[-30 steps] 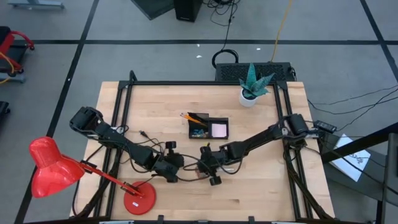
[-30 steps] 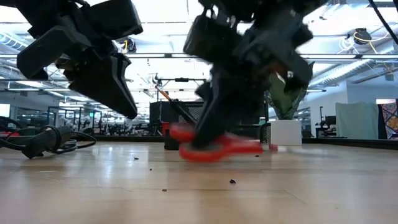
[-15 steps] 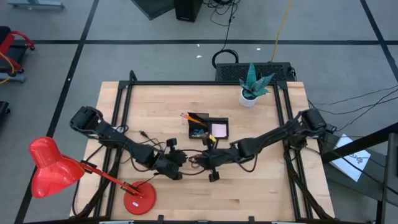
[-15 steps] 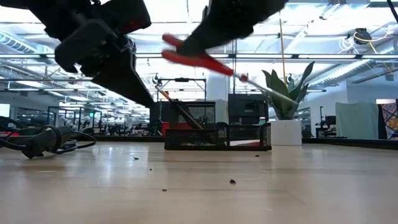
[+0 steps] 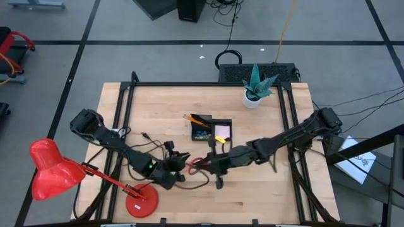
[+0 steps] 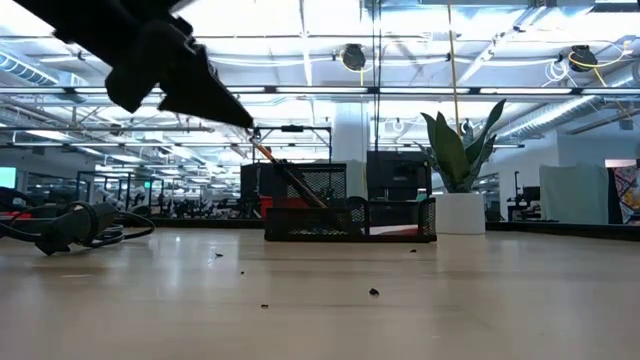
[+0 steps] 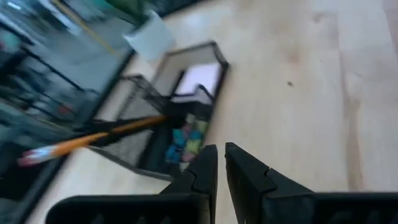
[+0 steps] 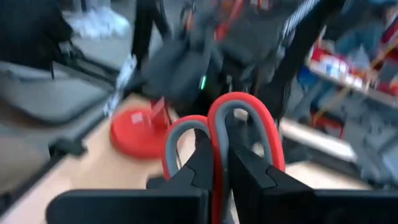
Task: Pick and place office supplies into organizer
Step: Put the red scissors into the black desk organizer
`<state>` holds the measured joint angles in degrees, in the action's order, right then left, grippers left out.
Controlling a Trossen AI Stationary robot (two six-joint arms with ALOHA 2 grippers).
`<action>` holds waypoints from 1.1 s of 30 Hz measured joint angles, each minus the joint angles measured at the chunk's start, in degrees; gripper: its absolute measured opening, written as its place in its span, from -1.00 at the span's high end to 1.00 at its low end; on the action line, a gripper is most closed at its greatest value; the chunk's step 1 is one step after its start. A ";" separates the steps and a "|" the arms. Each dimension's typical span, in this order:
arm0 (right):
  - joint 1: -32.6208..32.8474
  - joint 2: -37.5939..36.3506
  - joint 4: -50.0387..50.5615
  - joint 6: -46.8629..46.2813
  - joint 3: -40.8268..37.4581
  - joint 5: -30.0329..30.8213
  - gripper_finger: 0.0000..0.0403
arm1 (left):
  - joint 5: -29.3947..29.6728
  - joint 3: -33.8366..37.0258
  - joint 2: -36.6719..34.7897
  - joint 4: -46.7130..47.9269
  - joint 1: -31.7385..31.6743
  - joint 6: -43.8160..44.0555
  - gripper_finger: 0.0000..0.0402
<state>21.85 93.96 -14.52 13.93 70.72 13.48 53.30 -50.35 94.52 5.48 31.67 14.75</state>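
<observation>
The pale wooden tabletop [image 5: 252, 189] stands on a grey floor inside a black frame, with a red lamp [image 5: 50, 169] at its left front corner, a potted plant [image 5: 255, 88] at the back edge, and bare wood along the front. The organizer [image 5: 211, 129] sits near the middle, holding orange pencils [image 5: 197, 118] and a pink sticky-note pad [image 5: 221, 132]. Just in front of it the right gripper [image 5: 211, 165] is clamped on the red-handled scissors [image 8: 233, 124], while the left gripper [image 5: 180, 165] beside it is pinched nearly closed on nothing.

we see even, bright overhead light on the table [image 5: 265, 189], with only soft shadows. in the low view ceiling strips glare white and the near boards are out of focus. both wrist views smear with motion blur, the scissors [image 8: 239, 134] soft-edged.
</observation>
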 joint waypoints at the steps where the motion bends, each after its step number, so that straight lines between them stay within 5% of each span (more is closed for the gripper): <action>1: 0.37 -0.40 -1.28 0.72 0.04 0.02 0.90 | 2.33 0.00 0.00 -0.18 0.60 -0.04 0.79; 9: 2.34 -0.95 -6.49 5.37 0.02 3.11 0.86 | 19.80 0.00 0.00 -17.31 3.56 -6.44 0.79; 17: 2.38 -0.97 -7.42 6.78 0.02 4.74 0.89 | 10.79 0.00 0.00 -38.33 4.27 -16.49 0.79; 24: 2.99 -1.33 -6.17 7.97 0.02 9.37 0.88 | 3.42 -0.02 -0.02 -40.09 4.32 -16.20 0.76; 33: 3.01 -1.74 -8.27 9.28 0.02 9.08 0.89 | 2.34 -0.02 -0.02 -40.28 4.18 -16.39 0.10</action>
<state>24.86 92.22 -22.79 23.21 70.74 22.55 55.64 -50.37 94.50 -34.80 35.85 -1.65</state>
